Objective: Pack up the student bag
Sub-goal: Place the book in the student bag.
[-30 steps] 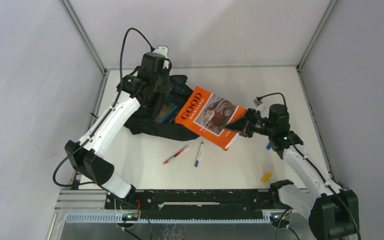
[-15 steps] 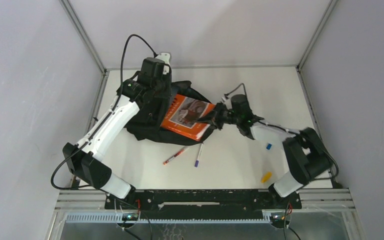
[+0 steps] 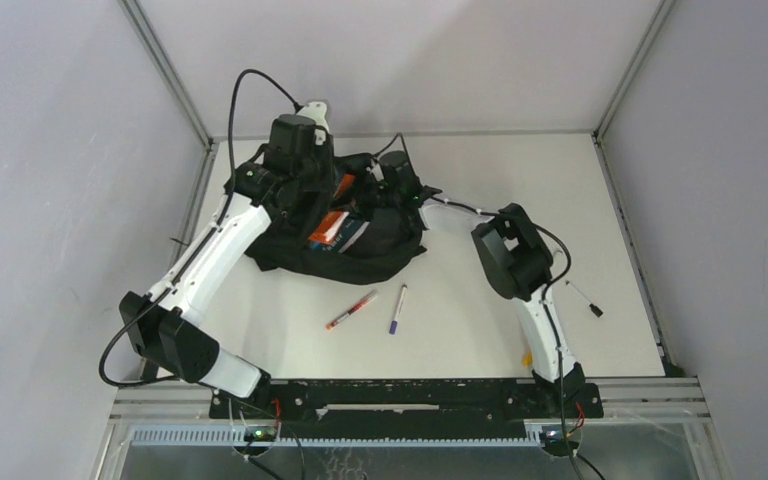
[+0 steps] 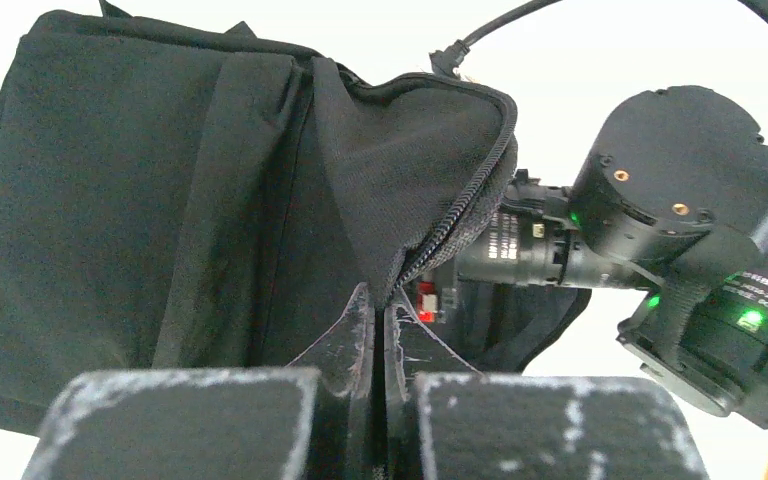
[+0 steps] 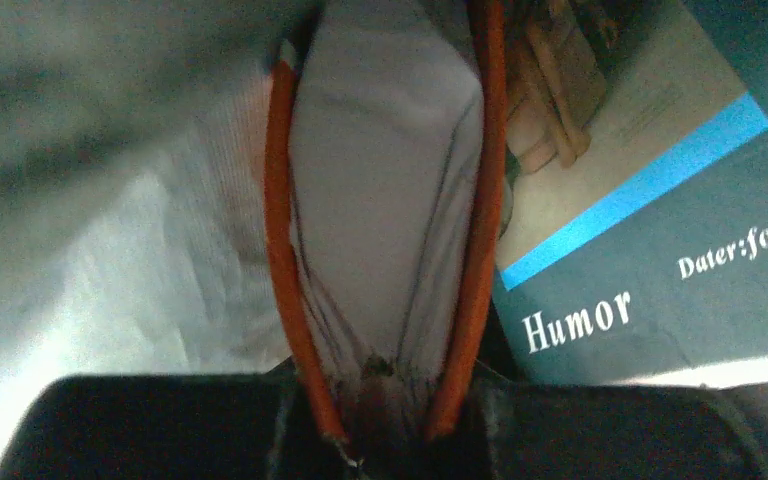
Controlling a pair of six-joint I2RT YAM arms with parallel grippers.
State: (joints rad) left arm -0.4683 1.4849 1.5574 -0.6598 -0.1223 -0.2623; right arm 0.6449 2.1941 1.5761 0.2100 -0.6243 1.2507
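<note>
The black student bag [image 3: 380, 243] lies at the back left of the table with its mouth open. My left gripper [image 3: 308, 192] is shut on the bag's zip edge [image 4: 430, 240] and holds the flap up; its fingertips [image 4: 365, 320] pinch the fabric. My right gripper [image 3: 374, 196] reaches inside the bag and is shut on an orange-covered book [image 5: 390, 200], seen edge-on with its pages between the jaws. Part of that book shows in the top view [image 3: 328, 226]. A teal book marked "Humor" [image 5: 650, 260] lies in the bag beside it.
A red-and-white pen [image 3: 352, 310] and a blue-and-white pen [image 3: 398, 308] lie in front of the bag. A black pen [image 3: 582, 298] lies at the right. A small yellow thing [image 3: 528, 355] sits by the right arm's base. The right arm's wrist [image 4: 665, 200] is next to the flap.
My right gripper has carried the orange book leftward from above the table into the bag's mouth. My left gripper has kept hold of the flap, shifting slightly left.
</note>
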